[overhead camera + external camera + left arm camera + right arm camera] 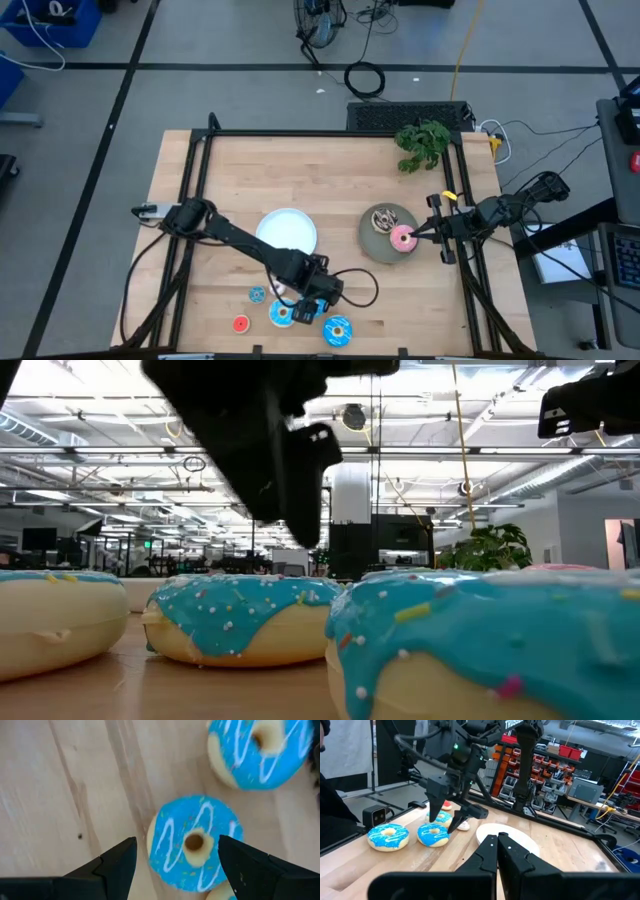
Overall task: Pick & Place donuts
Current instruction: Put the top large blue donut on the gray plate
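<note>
My left gripper (176,846) is open low over the near part of the table. Its two fingers stand on either side of a blue-iced donut (193,845), (281,314), (434,834) that lies flat on the wood. A second blue donut (337,330), (260,750) lies beside it. A tiny blue donut (257,294) and a red one (240,323) lie further left. A pink donut (403,238) and a brown one (383,219) sit on the grey plate (375,245). My right gripper (497,840), (420,234) is shut beside the pink donut and holds nothing that I can see.
A white plate (287,232) lies between the two arms, just beyond the left gripper. A green leafy plant (423,143) stands at the far right corner. A black frame rims the table (300,160). Blue donuts (240,615) fill the low view close to its camera.
</note>
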Robot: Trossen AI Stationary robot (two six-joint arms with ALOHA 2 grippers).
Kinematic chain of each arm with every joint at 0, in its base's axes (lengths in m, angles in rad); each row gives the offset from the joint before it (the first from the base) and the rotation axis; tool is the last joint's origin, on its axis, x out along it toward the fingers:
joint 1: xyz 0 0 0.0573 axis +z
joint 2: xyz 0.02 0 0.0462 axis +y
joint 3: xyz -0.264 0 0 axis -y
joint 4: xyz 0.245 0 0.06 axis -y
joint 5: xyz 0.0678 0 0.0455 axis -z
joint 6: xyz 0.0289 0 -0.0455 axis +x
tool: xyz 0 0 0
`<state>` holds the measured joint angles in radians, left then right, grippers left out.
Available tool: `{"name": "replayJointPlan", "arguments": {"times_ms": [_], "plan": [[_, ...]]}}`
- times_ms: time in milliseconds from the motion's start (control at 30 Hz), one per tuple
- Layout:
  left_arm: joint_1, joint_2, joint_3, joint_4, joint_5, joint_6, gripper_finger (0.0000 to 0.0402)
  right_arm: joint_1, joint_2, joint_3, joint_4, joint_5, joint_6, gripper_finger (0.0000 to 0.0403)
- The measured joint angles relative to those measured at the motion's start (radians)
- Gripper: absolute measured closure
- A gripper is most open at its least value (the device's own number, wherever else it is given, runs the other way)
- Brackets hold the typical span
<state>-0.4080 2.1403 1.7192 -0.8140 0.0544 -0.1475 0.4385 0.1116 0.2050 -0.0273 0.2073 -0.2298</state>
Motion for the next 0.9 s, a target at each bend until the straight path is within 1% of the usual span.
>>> {"name": "replayJointPlan", "arguments": {"times_ms": [100,333,533,667,900], "plan": [[-0.007,0.000,-0.014,0.011,-0.032,0.024,0.0128,0.000,0.000,0.000,0.000,0.000,0.000,0.0403],[-0.008,0.000,-0.037,0.033,-0.039,0.038,0.0128,0.000,0.000,0.000,0.000,0.000,0.001,0.0403],[-0.009,0.000,-0.088,0.093,-0.055,0.037,0.0128,0.000,0.000,0.000,0.000,0.000,0.001,0.0403],[-0.009,0.001,-0.128,0.102,-0.055,0.032,0.0128,0.000,0.000,0.000,0.000,0.000,0.000,0.0403],[-0.009,0.000,-0.140,0.146,-0.056,0.034,0.0128,0.000,0.000,0.001,0.000,0.000,0.001,0.0403]]}}
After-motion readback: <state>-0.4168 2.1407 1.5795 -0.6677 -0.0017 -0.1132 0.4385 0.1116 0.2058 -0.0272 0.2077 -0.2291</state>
